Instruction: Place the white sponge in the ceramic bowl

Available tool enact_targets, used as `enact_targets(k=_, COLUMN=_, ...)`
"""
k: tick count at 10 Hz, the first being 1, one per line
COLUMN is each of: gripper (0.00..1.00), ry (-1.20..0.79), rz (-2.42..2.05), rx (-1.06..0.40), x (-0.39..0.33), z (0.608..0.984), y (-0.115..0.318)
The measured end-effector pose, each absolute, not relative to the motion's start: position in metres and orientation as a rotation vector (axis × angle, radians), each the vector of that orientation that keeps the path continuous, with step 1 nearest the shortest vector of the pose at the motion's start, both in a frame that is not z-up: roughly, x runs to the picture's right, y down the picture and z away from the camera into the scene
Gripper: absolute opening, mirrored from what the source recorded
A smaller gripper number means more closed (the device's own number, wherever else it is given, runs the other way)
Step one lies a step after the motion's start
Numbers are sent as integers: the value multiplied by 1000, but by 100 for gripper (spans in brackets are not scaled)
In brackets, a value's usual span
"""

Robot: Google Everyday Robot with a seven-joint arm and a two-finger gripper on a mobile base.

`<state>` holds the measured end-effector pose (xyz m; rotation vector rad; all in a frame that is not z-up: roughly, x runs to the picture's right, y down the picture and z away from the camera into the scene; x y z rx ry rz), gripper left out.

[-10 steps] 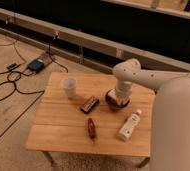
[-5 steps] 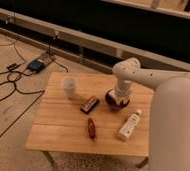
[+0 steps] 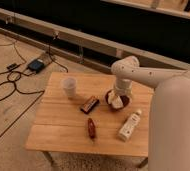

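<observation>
The dark maroon ceramic bowl [image 3: 110,94] stands right of the middle of the wooden table [image 3: 58,125]. An off-white lump, the white sponge [image 3: 117,102], sits in the bowl's mouth. My gripper [image 3: 119,95] hangs from the white arm [image 3: 138,72] straight down over the bowl, at the sponge. I cannot tell whether it still touches the sponge.
A white cup [image 3: 69,87] stands at the table's back left. A brown snack bar [image 3: 89,104] lies left of the bowl. A dark red-brown object [image 3: 91,127] lies near the front. A white labelled bottle [image 3: 129,125] lies at the right. Cables and a box [image 3: 37,64] lie on the floor.
The arm and gripper stay over the bowl with little visible movement. The other objects have not moved.
</observation>
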<state>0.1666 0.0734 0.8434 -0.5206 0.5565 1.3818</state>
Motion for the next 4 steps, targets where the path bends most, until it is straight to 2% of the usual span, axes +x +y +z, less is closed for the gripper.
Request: enact_targets(k=4, gripper=80, ry=535, rz=1397, rx=-488, x=160, z=838, y=60)
